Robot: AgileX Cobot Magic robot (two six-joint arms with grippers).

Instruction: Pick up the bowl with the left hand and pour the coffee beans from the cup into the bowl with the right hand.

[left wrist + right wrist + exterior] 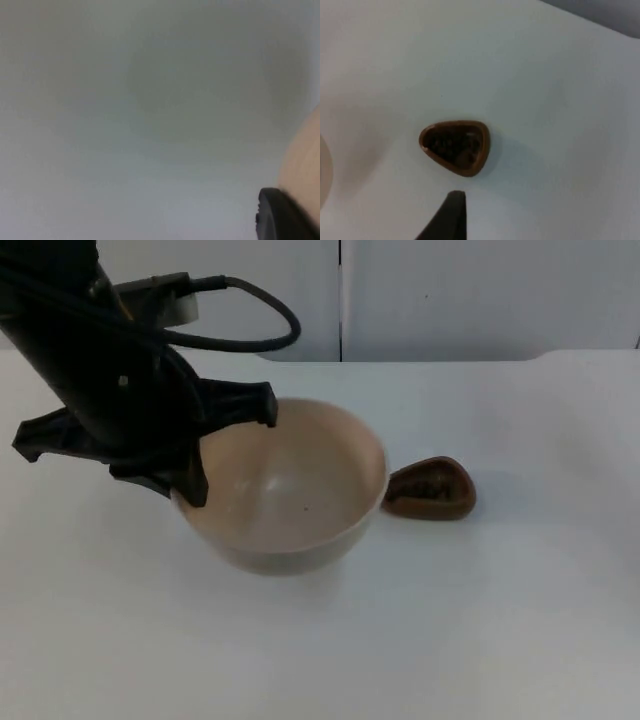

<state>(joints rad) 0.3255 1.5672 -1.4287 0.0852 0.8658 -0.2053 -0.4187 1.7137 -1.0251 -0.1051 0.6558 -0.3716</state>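
At the bowl's (290,490) nine o'clock rim, the left gripper (235,445) clamps it (lifted, tilted). At its three o'clock, the cup (430,490) of beans rests on the surface (480,630); the right gripper's opening can't be told.

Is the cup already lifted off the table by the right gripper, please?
No, the cup stands on the table with beans inside, and the right gripper's fingertip is apart from it.

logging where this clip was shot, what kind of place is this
Probably a lab or test bench, not a home kitchen: a bare white table ends at a grey partition wall, and the only items are a cream bowl at the left gripper and a brown cup of coffee beans.
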